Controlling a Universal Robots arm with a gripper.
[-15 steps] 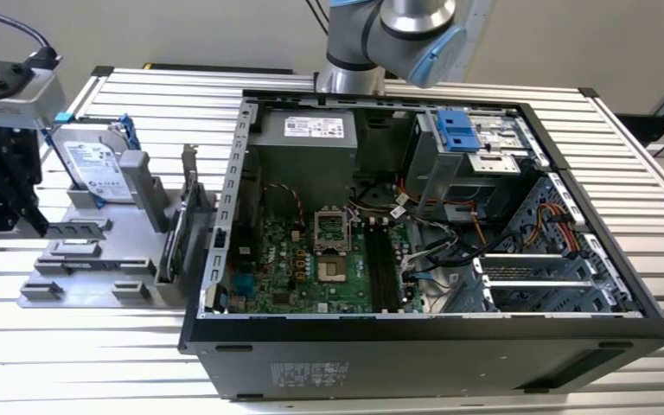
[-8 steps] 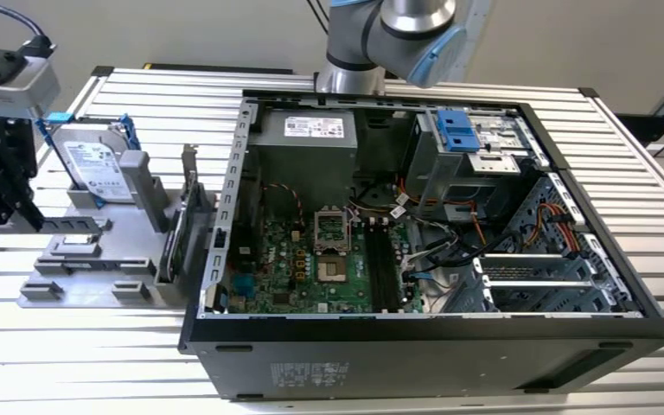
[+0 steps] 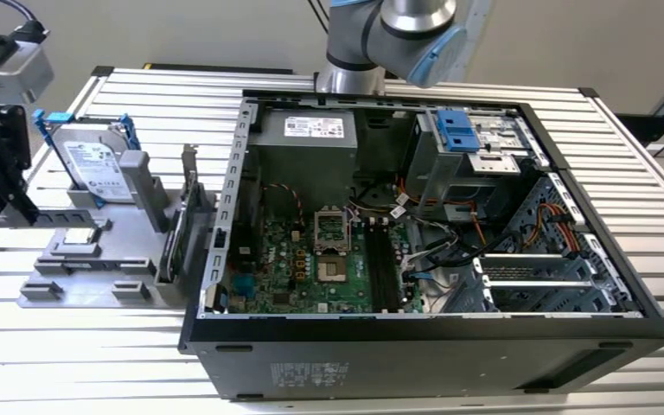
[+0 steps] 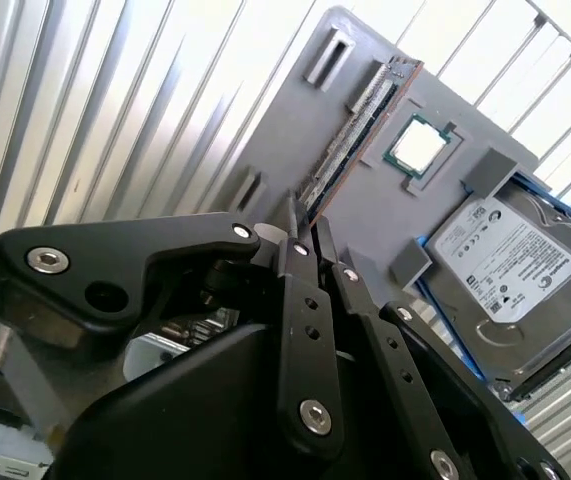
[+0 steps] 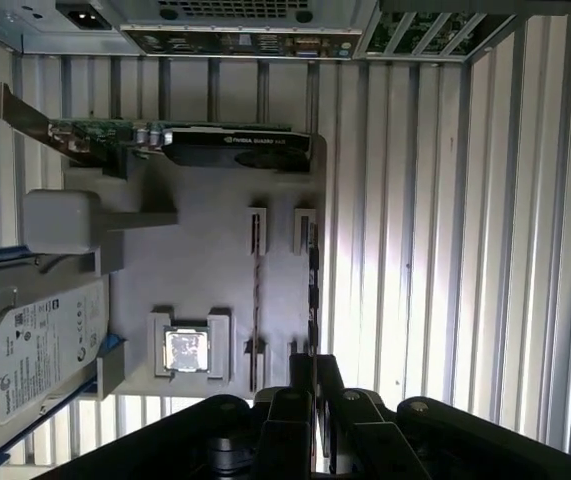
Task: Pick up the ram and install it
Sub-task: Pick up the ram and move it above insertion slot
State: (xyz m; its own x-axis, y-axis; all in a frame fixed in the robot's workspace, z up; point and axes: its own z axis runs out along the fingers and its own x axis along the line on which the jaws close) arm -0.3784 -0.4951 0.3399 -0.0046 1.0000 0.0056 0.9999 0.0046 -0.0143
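- One gripper [image 5: 314, 362] hangs over the grey tray [image 5: 205, 250], drawn narrow, its tips almost meeting.
- Its tips hold the ram [image 5: 312, 290], which is out of its slot and above the tray.
- A pinch at the very end, rather than mid-length, could let the stick swing.
- A skewed grip could bring it crooked to the computer case [image 3: 424, 354], so it fails to seat.
- Sideways drift could knock the chip [image 5: 186, 350] or hard drive [image 5: 35, 340] nearby.
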